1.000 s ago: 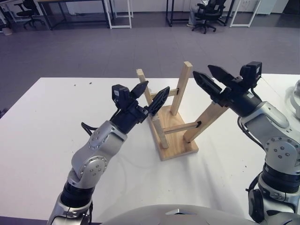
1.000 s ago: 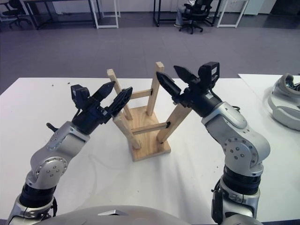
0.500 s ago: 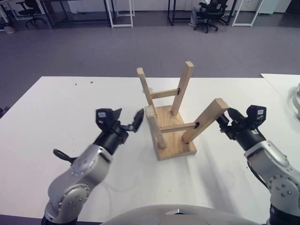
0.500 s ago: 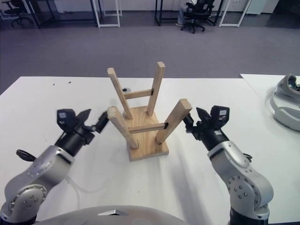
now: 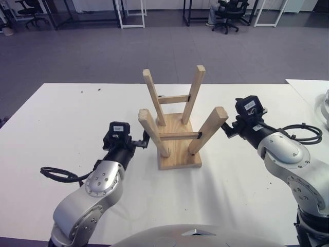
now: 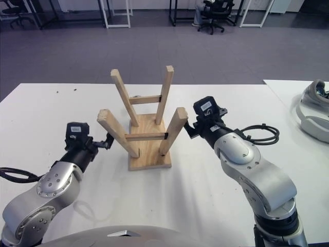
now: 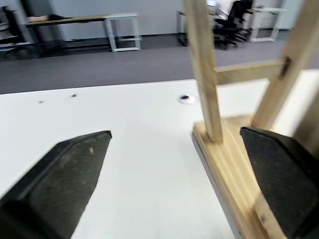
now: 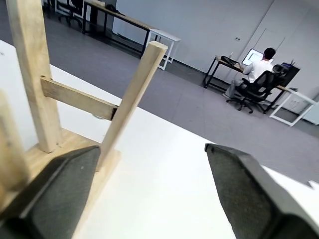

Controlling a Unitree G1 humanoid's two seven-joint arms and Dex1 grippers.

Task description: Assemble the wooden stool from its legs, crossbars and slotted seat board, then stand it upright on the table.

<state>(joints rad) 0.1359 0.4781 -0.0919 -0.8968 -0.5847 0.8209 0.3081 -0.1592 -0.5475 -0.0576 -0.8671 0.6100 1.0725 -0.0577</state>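
Note:
The wooden stool is upside down on the white table. Its seat board lies flat, and the legs point up, joined by crossbars. My left gripper is well above the table beside the seat board's left edge. In the left wrist view it is open, its dark fingers spread wide, one by the board's near edge. My right gripper is just right of the front right leg, near its top. It is open and holds nothing.
A white and grey headset lies on the neighbouring table at far right. A small round bit sits on the table behind the stool. Black cables trail from both arms. Beyond the far edge are floor, desks and chairs.
Both arms have come down from above the stool's legs to either side of it, still well above the table. The head view shifted a little. The stool stays upside down.

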